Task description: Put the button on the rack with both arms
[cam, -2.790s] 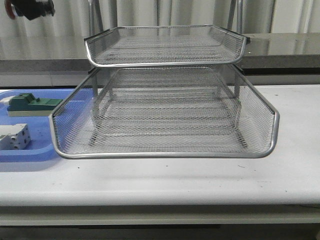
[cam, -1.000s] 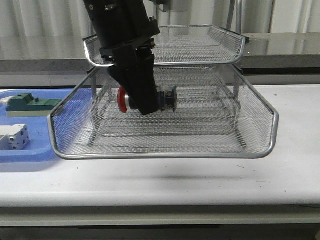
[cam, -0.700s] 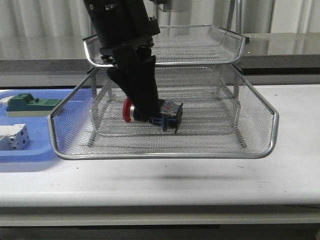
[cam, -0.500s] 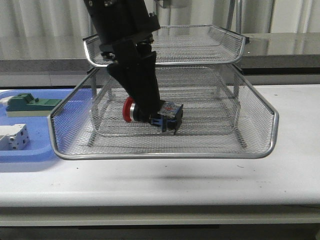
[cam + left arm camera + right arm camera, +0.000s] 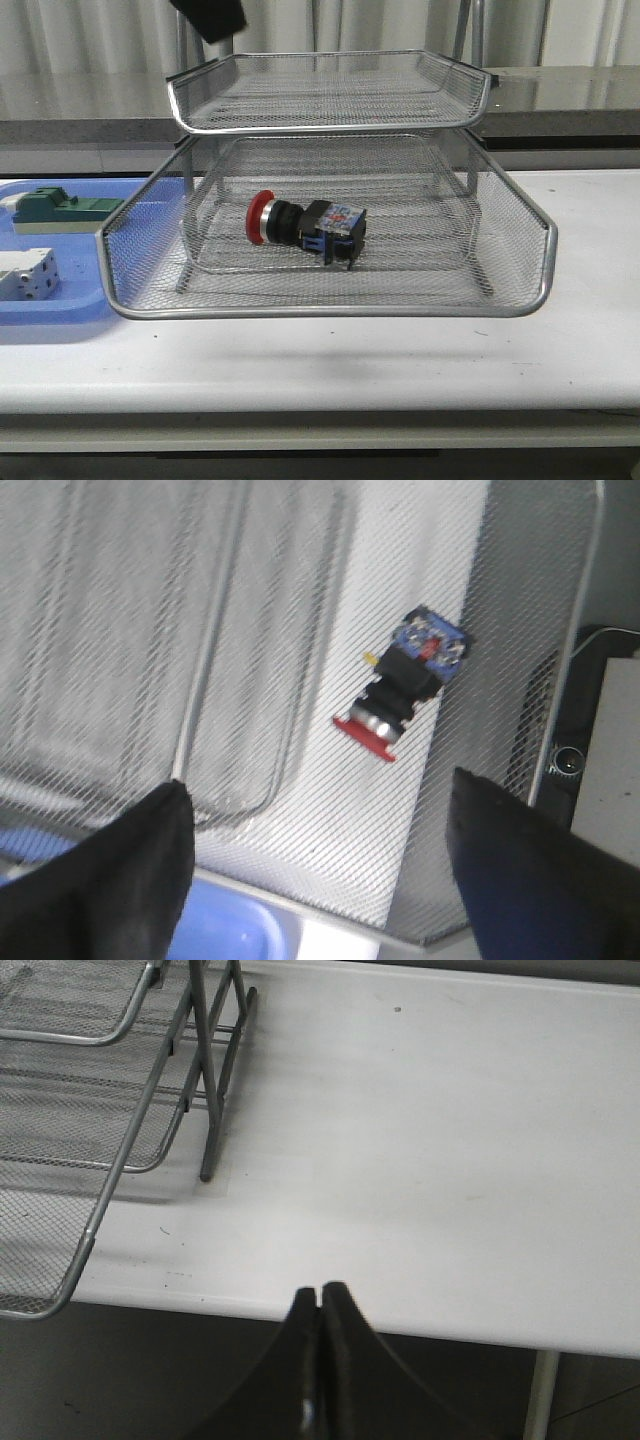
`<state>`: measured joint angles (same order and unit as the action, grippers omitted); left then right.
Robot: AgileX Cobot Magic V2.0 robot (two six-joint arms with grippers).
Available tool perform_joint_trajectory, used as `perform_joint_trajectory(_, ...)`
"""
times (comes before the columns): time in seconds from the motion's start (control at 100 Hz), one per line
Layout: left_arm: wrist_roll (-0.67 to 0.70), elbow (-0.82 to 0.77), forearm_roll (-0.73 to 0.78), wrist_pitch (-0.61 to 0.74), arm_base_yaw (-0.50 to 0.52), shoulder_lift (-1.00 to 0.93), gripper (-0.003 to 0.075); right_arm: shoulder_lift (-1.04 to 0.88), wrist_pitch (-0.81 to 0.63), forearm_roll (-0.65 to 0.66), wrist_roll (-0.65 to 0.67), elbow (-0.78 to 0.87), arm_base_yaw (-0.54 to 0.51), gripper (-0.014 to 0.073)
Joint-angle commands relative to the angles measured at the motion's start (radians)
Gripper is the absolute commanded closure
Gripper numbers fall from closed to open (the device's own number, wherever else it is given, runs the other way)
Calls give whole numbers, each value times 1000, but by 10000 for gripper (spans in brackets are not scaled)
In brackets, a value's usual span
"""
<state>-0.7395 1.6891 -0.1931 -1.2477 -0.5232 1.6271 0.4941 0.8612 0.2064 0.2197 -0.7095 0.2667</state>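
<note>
The button (image 5: 305, 226), with red cap, black collar and blue-black body, lies on its side on a mesh tier of the silver rack (image 5: 330, 300). It also shows in the left wrist view (image 5: 405, 693), lying free on the mesh. My left gripper (image 5: 315, 855) is open and empty, high above the rack; only a dark tip of it (image 5: 210, 17) shows at the top of the front view. My right gripper (image 5: 319, 1305) is shut and empty, over the table's front edge to the right of the rack (image 5: 100, 1130).
A flat blue tray (image 5: 60, 300) left of the rack holds a green block (image 5: 60, 208) and a white terminal block (image 5: 28, 272). The white table (image 5: 400, 360) extends in front of and right of the rack. A grey ledge runs behind.
My left gripper brought the button down onto the rack's mesh, let go of it, and has risen almost out of the front view. The button stays lying in the rack.
</note>
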Motion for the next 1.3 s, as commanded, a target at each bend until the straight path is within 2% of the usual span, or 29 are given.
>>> perform_joint_trajectory(0.0, 73, 31, 13, 2, 55, -85, 231, 2, -60, 24, -1, -35, -6, 701)
perform_joint_trajectory(0.27, 154, -11, 11, 113, 286, -204, 247, 2, -60, 24, -1, -35, -6, 701)
perform_joint_trajectory(0.5, 161, -240, -47, 360, 404, -371, 247, 2, -60, 24, -1, -35, -6, 701)
perform_joint_trajectory(0.88, 161, -849, -245, 985, 430, -767, 247, 2, -60, 24, -1, -35, -6, 701)
perform_joint_trajectory(0.98, 161, -1002, -296, 1103, 430, -879, 247, 2, -60, 24, -1, -35, -6, 701)
perform_joint_trajectory(1.09, 161, -1129, -340, 1163, 430, -993, 247, 2, -60, 24, -1, -35, -6, 701)
perform_joint_trajectory(1.29, 161, -1307, -431, 1193, 430, -1195, 247, 2, -60, 24, -1, -35, -6, 701)
